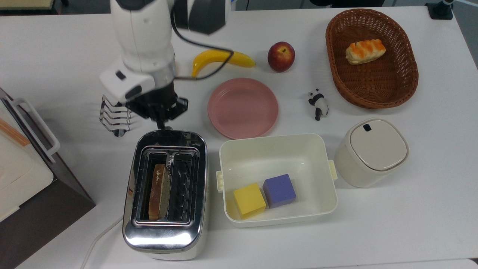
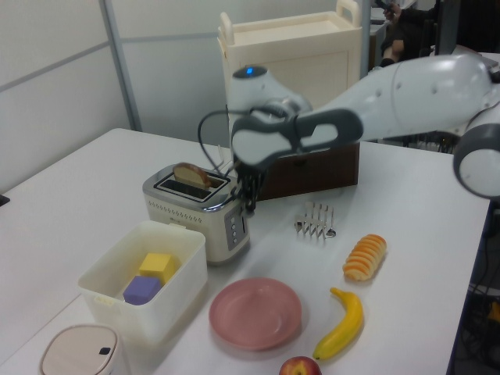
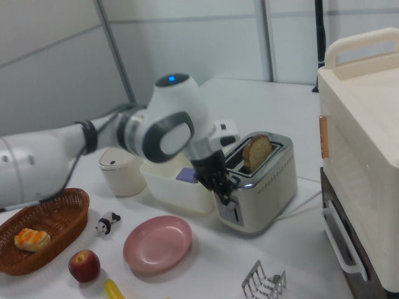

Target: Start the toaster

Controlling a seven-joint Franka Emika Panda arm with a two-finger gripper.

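Since toaster (image 1: 164, 194) heavy, rigid, slick chrome: press end lever only; gripper (image 1: 161, 125) above it, jaws shut.

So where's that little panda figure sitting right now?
In the top view, the small black-and-white panda figurine stands on the white table between the round pink plate and the brown wicker basket.

White tabletop (image 3: 268, 93). Toaster (image 3: 259, 187): chrome, mid-table, a bread slice (image 3: 256, 153) standing up out of one slot. Gripper (image 3: 225, 190): black, pointing down at the toaster's control end, just above it. Pink plate (image 3: 157, 243), apple (image 3: 83, 265) and panda figure (image 3: 107, 223) toward the near edge. Wicker basket (image 3: 37, 232) with a bun (image 3: 31, 239), near the right view's left edge. White bin (image 3: 176, 184) and lidded canister (image 3: 120, 170) behind the arm. Wire rack (image 3: 265, 282) at the near edge. Cream appliance (image 3: 361, 143), the right view's right.
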